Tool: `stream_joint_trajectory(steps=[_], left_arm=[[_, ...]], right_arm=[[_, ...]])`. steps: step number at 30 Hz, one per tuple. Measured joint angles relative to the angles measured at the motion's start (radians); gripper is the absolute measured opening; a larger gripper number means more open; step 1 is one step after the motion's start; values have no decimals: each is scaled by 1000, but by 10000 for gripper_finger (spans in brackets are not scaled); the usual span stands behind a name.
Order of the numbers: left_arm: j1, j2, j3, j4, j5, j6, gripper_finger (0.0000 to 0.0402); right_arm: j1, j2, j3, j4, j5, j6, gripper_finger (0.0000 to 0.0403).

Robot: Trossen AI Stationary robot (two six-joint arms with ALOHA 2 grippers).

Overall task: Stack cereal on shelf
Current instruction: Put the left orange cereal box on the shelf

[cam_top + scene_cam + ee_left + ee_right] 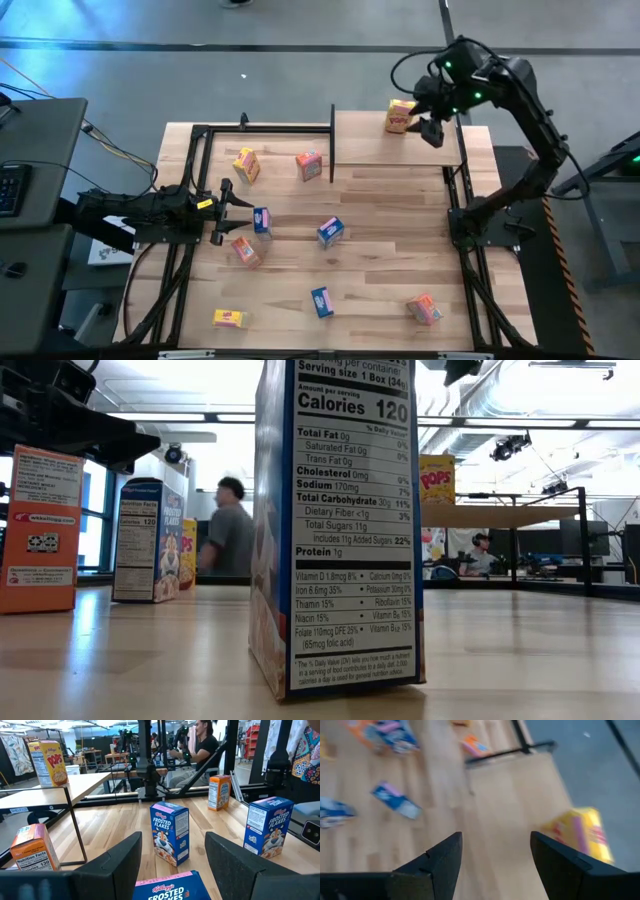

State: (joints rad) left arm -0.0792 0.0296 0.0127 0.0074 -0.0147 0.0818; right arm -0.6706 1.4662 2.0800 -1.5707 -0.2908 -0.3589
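One yellow cereal box (400, 116) stands upright on the light wooden shelf (395, 150) at the table's far side; it also shows in the low view (436, 478). My right gripper (432, 128) hangs open above the shelf, just right of that box (580, 835), with nothing between its fingers (495, 855). Several more cereal boxes lie or stand on the tabletop, among them a blue one (330, 232) and an orange one (308, 165). My left gripper (225, 210) rests open and level at the table's left side, a blue box (170, 890) just ahead of its fingertips.
The shelf's black uprights and a black rail (265, 128) frame the far side. Black frame bars (465, 230) run along the table's right and left edges. Bare wood lies between the scattered boxes. A person (232, 530) sits in the room beyond.
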Motion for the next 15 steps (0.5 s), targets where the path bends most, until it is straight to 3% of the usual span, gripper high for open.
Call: stream_joint_trajectory(steps=[15], left_arm=[[0, 0, 0, 0, 0, 0, 210]], right_arm=[[302, -40, 0, 5, 34, 156, 226]])
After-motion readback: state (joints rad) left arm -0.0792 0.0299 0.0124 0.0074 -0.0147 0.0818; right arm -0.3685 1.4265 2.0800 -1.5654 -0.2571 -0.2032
